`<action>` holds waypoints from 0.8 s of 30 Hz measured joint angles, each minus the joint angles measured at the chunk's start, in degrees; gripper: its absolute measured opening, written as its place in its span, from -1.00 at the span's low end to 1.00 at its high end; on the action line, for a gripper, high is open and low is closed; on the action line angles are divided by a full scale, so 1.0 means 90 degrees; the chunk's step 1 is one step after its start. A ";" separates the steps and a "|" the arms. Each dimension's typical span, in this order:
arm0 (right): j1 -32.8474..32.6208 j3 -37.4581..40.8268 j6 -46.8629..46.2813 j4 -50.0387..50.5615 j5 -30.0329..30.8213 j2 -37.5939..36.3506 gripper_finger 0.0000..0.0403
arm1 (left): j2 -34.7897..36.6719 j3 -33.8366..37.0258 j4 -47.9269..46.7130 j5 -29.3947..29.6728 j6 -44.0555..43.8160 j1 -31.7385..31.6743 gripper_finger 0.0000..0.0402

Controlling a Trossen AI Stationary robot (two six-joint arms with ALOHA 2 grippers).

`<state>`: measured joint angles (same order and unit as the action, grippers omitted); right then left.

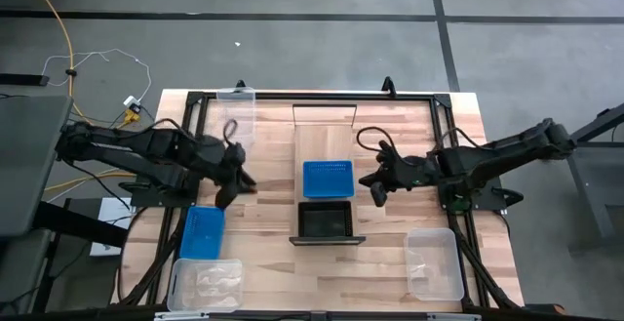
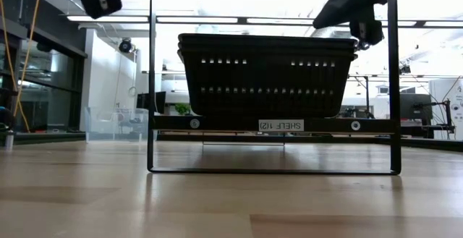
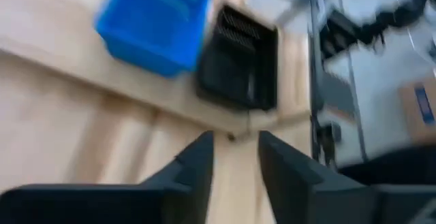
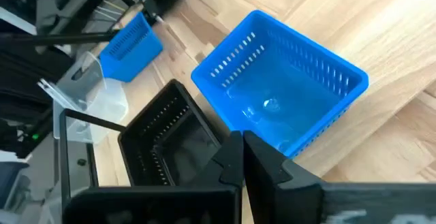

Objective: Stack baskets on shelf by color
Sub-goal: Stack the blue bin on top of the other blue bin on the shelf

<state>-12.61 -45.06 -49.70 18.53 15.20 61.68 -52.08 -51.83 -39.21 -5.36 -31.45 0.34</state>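
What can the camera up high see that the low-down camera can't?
Only the high view shows the blue baskets, one on the shelf at and one on the table, plus all three clear baskets. Only the low view shows the shelf's label and the room behind. Both show a clear basket, the black baskets, the left gripper and the right gripper.

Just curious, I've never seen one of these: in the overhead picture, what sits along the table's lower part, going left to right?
Clear basket → blue basket just above it → black basket on the shelf → clear basket at the right.
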 joint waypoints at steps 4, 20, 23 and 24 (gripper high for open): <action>0.0033 0.0040 0.0080 -0.0155 0.0007 0.0019 -1.00 | -0.0530 0.0000 -0.0795 -0.0289 -0.0039 0.0518 -0.12; 0.0067 0.0044 0.0236 -0.0285 0.0079 0.0111 -1.00 | -0.2374 0.0303 -0.3852 0.0283 0.0198 0.1767 0.19; 0.0067 0.0044 0.0238 -0.0331 0.0085 0.0111 -1.00 | -0.2403 0.0604 -0.3647 0.0053 0.0234 0.1799 0.19; 0.0067 0.0044 0.0239 -0.0327 0.0085 0.0111 -1.00 | -0.2435 0.0696 -0.3586 0.0052 0.0232 0.1818 0.19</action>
<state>-12.01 -44.66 -47.55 15.59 15.97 62.67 -74.00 -45.57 -71.48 -4.89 -29.36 16.70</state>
